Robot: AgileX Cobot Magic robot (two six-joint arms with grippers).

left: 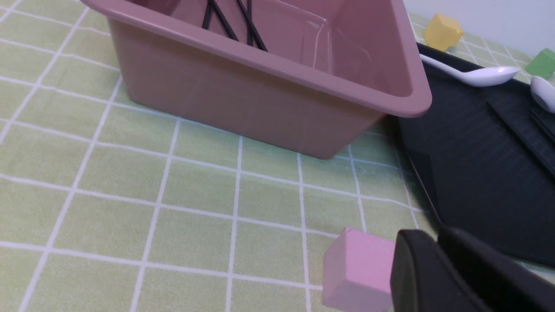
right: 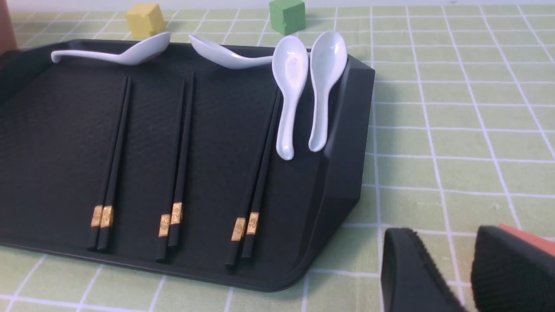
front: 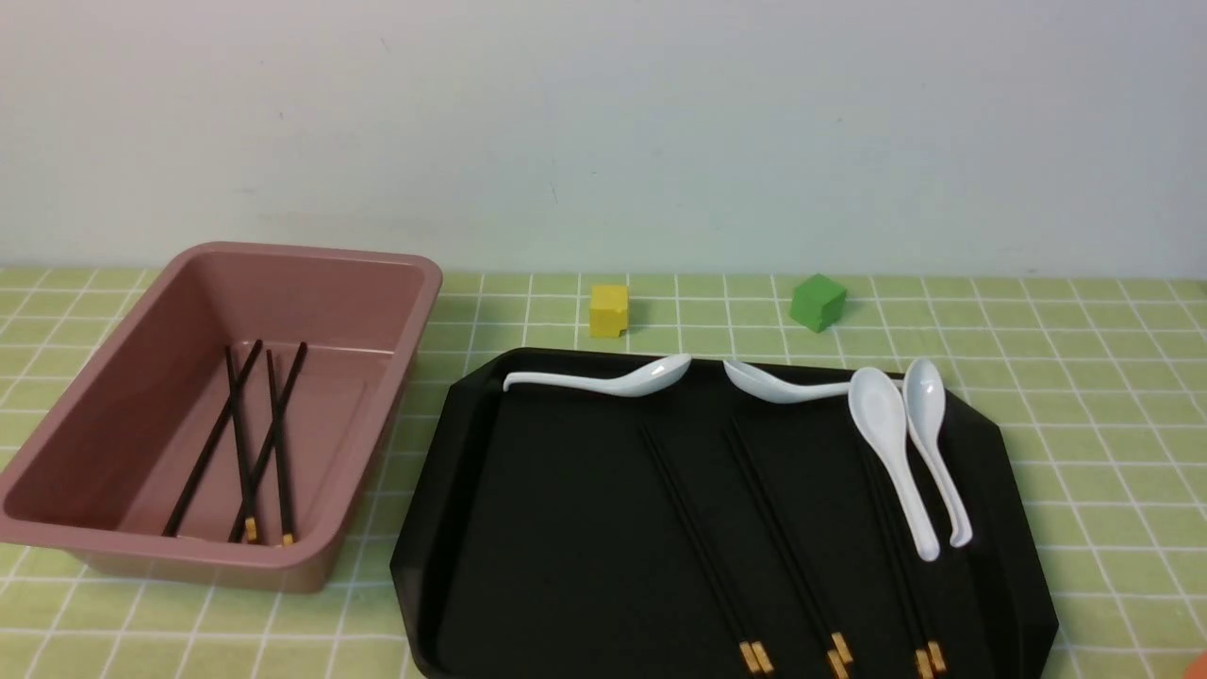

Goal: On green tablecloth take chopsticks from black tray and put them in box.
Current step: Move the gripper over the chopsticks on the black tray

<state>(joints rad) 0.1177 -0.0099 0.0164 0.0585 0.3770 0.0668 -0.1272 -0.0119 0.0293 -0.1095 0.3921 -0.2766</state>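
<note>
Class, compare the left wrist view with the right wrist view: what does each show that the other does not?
Only the left wrist view: the chopsticks in the box and a pink cube.
Only the right wrist view: the gold bands of the tray's chopsticks.
Both: the black tray, white spoons, the yellow cube and the green cube.

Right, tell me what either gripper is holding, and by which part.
Nothing is held: both the left gripper and the right gripper are empty.
</note>
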